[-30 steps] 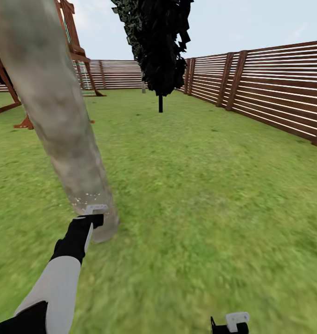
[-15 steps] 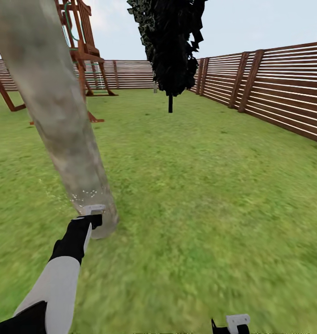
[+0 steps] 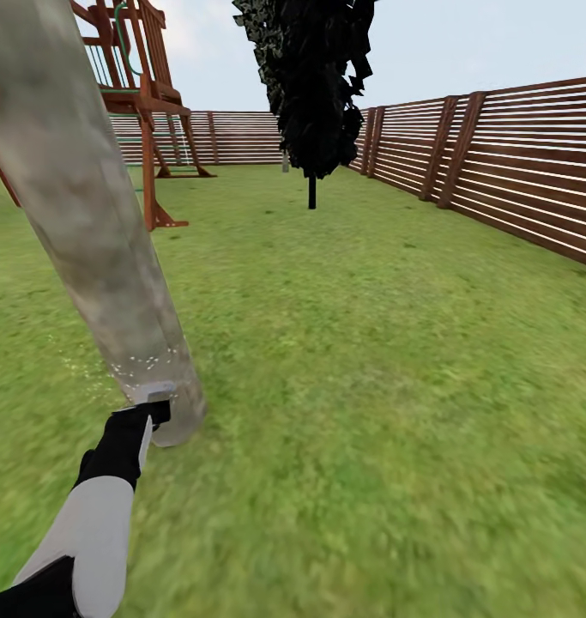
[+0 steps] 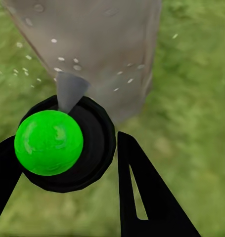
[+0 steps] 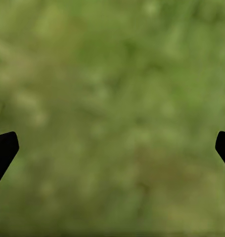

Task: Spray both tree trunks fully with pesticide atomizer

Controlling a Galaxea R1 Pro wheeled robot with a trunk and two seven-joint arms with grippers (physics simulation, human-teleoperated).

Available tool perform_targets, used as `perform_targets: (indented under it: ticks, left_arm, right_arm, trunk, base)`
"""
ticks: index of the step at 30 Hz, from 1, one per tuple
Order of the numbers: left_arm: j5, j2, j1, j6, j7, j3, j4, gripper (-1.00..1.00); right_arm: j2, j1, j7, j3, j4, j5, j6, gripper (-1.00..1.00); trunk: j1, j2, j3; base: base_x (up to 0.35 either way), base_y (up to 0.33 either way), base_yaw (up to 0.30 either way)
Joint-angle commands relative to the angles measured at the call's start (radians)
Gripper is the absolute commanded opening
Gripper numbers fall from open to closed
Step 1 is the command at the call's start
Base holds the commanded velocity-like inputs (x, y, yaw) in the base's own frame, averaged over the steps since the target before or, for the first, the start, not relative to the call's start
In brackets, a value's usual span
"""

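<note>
1. Setting: the garden, a green lawn [image 3: 370, 343] bounded by a brown slatted fence [image 3: 516, 163]. A wooden play frame [image 3: 142, 103] stands at far left, and a dark bushy tree [image 3: 314, 86] on a thin stem stands mid-distance near the fence corner.

2. Tree trunk [image 3: 87, 223]: thick, pale grey-beige, mottled; it leans across the left of the head view, with its base meeting the grass just beyond the left arm's end. In the left wrist view the trunk [image 4: 97, 44] sits directly ahead of the tool.

3. Left tool [image 3: 151, 403]: held low and pointed at the foot of the trunk, very close to it. In the left wrist view the left tool [image 4: 67, 163] has its two black fingers [image 4: 142, 192] on either side of the pesticide atomizer [image 4: 67, 148], clenched on its round black body.

4. Atomizer detail (left wrist view): a bright green ball-shaped top on a black collar, with a grey nozzle tip aimed at the trunk.

5. Spray: small white droplets [image 4: 58, 59] are scattered over the lower trunk surface and the grass beside it; in the head view the white specks [image 3: 142, 360] cluster on the trunk just above its base.

6. Right tool [image 5: 112, 148]: in the right wrist view, black fingertips [image 5: 3, 150] sit at the opposite edges of the frame, spread wide and released, with blurred grass between them.
</note>
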Motion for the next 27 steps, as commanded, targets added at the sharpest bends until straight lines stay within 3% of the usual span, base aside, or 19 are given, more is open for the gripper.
perform_targets:
  ticks: [1,11,14,17,21,27]
  left_arm:
    - [-0.004,-0.001,-0.001,0.003,-0.002,0.005,-0.001,-1.00]
    - [-0.011,0.001,0.001,0.002,-0.002,0.008,0.001,-1.00]
    - [-0.008,0.027,0.030,0.002,-0.001,0.009,0.000,-1.00]
    - [-0.008,0.042,0.042,0.001,-0.001,0.007,0.002,-1.00]
    - [-0.006,0.032,0.049,0.000,0.001,0.001,0.002,-1.00]
    - [-0.004,0.039,0.050,0.002,-0.001,-0.002,-0.001,-1.00]
  right_arm:
    - [0.000,-0.001,-0.005,-0.006,0.001,0.011,-0.003,1.00]
    - [0.001,-0.001,-0.007,-0.007,-0.009,0.010,-0.008,1.00]
    - [-0.008,-0.001,-0.006,-0.007,-0.128,0.010,-0.009,1.00]
    - [-0.005,-0.001,-0.004,-0.008,-0.190,0.009,-0.009,1.00]
    - [-0.005,-0.001,-0.001,-0.006,-0.201,0.012,-0.009,1.00]
    - [-0.005,-0.002,-0.002,-0.005,-0.201,0.014,-0.010,1.00]
  trunk:
    - [0.000,0.000,-0.001]
    - [0.000,0.000,-0.001]
    - [0.000,0.000,-0.001]
    - [0.000,0.000,-0.001]
    - [0.000,0.000,-0.001]
    - [0.000,0.000,-0.001]
  base:
    - [0.000,0.000,0.000]
    - [0.000,0.000,0.000]
    - [0.000,0.000,0.000]
    - [0.000,0.000,0.000]
    - [0.000,-0.005,0.000]
    - [0.062,-0.232,0.000]
